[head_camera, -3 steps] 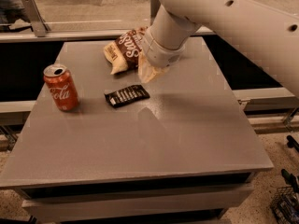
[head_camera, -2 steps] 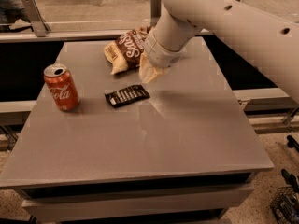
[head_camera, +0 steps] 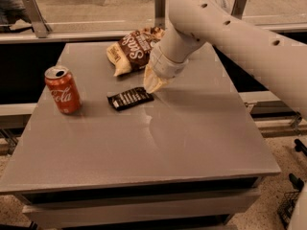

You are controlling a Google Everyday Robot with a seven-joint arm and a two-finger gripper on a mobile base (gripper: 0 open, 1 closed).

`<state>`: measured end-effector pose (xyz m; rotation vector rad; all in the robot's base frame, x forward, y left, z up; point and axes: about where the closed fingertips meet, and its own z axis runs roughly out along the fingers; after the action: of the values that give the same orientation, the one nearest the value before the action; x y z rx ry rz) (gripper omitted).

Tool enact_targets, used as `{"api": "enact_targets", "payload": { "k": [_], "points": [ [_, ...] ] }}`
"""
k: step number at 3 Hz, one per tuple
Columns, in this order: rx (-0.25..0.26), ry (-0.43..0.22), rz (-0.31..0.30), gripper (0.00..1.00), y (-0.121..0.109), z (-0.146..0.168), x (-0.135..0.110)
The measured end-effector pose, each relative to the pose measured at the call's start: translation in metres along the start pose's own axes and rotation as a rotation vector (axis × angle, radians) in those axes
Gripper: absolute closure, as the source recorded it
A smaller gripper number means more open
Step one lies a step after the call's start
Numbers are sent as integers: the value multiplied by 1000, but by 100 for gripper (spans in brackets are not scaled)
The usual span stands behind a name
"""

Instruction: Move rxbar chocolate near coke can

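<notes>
While the coke can [head_camera: 62, 91] stands upright at the left of the table [head_camera: 192, 143], white Coca-Cola script facing out, the rxbar chocolate [head_camera: 130, 98] lies flat to its right, apart from it; white print too small to read. Probably light, thin, slick wrapper, a bit bendy; best pinched across the narrow width. Brown chip bag [head_camera: 134, 49] behind, lettering unclear. Gripper [head_camera: 154, 83] points down at the bar's right end, touching or just above; wide or narrow, cannot tell.
</notes>
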<state>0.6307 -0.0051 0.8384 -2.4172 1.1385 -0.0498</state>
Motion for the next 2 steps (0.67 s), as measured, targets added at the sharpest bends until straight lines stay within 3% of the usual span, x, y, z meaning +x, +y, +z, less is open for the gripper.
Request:
{"api": "enact_targets", "payload": {
  "k": [2],
  "points": [
    [-8, -18, -9, 100, 1, 8, 0]
  ]
}}
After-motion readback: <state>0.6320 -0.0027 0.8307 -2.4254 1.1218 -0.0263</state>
